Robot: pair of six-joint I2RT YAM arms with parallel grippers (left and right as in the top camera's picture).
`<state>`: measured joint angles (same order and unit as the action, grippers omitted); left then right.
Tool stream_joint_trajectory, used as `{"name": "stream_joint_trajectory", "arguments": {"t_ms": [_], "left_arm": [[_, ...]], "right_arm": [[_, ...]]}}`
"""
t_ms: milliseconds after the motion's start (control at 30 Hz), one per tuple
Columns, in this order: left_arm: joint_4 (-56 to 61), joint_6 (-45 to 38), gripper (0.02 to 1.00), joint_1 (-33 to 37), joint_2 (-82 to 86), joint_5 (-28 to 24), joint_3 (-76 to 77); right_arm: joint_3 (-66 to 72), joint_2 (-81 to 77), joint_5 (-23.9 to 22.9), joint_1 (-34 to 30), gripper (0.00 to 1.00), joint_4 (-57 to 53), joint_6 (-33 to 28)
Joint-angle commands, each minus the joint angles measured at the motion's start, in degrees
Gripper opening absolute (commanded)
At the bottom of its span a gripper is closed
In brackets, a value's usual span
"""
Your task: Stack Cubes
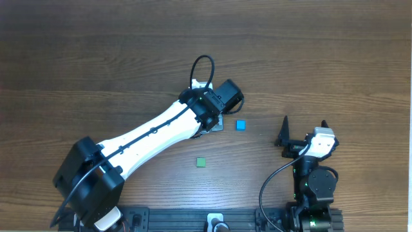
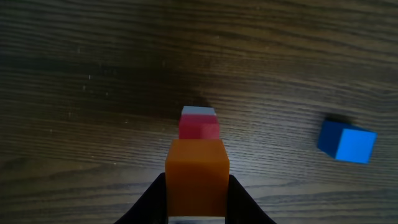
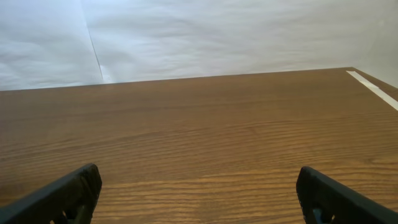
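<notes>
Left gripper (image 2: 197, 194): clamped on the orange cube, one finger against each side face, holding it just short of the red cube.
Orange cube (image 2: 197, 167): looks lifted off the table (image 1: 96, 64). From where I stand it seems to overlap the red cube's near edge rather than sit squarely above it.
Red cube (image 2: 199, 129): on top of a pale grey block (image 2: 199, 112), which is on the table.
Blue cube (image 2: 346, 141): on the table near the red cube, clear of it.
Green cube (image 1: 201, 162): farther from the red cube, towards the arm bases.
Right gripper (image 3: 199, 186): fingers wide apart, holding nothing, well away from the red cube.
Risk, offset: if released here, the orange cube would likely catch only the red cube's edge and tip off.
Risk, shove: coming down low, the fingers or the orange cube could push the red cube and the grey block apart.
Risk, release: one finger dragging as it opens could twist the orange cube off.
</notes>
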<state>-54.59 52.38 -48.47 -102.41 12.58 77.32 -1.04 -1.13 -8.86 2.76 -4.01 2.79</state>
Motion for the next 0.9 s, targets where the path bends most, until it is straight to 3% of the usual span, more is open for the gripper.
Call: {"name": "stream_joint_trajectory", "arguments": {"t_ms": [33, 900], "left_arm": [[1.0, 1.0, 0.091, 0.8, 1.6, -0.5, -1.2], [2.7, 0.8, 0.095, 1.5, -2.5, -1.2, -1.3]], "right_arm": [[0.5, 0.4, 0.3, -0.4, 0.993, 0.1, -0.3], [0.5, 0.4, 0.3, -0.4, 0.993, 0.1, -0.3]]}}
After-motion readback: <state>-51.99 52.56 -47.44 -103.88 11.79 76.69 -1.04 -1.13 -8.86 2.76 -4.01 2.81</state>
